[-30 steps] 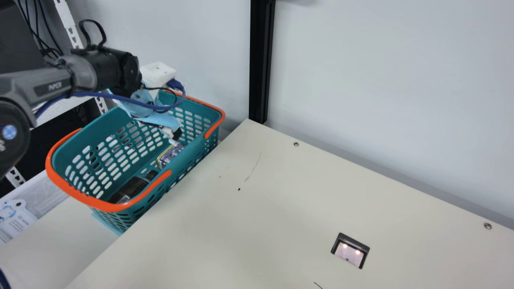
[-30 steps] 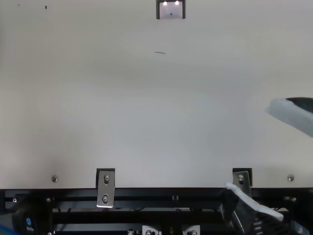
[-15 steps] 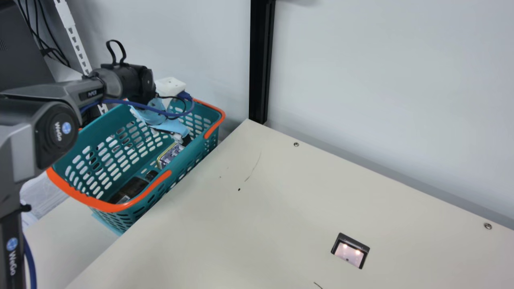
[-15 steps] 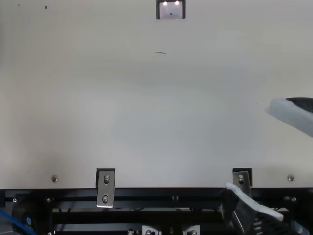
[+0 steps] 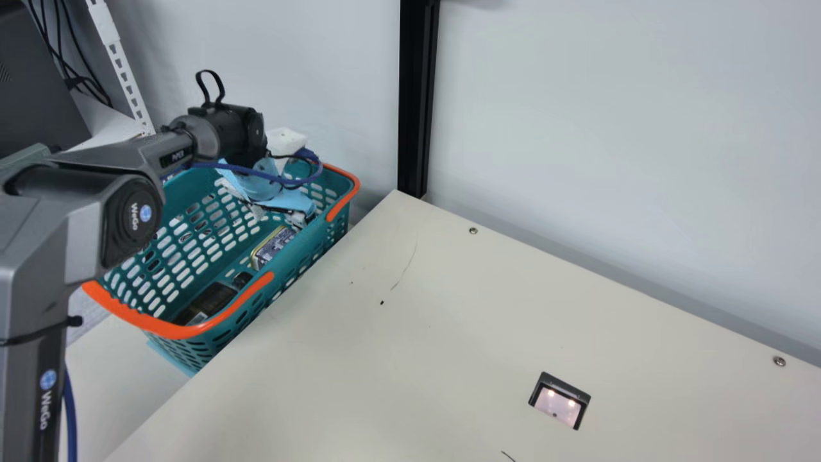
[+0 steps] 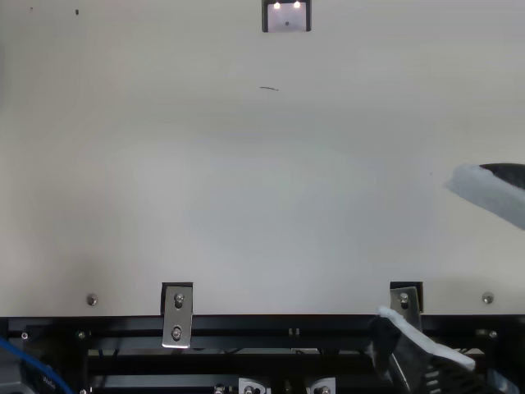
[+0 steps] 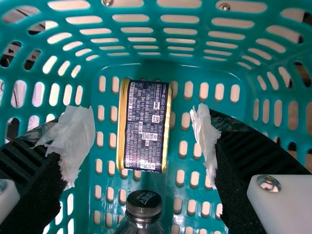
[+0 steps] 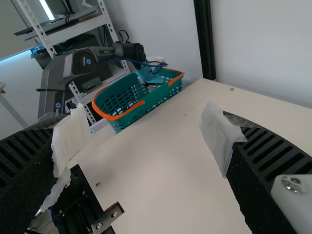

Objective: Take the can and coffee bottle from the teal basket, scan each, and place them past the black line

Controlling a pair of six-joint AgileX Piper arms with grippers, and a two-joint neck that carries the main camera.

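The left claw is spread wide, pinching nothing, above the far part of the basket. The coming move turns on the can: it lies on its side on the basket floor, below the claw and, in the main view, a little to its near left, with its long axis running along the basket's length, square to the way the fingers close. A fairly straight descent should let them take it across its narrow width. Beyond the can's near end lies the bottle, cap towards the can; the left fingers could knock that cap if they come down too near. Well off to the right, the scanner sits in the worktop. The right claw, also spread and unladen, is much farther from the can.
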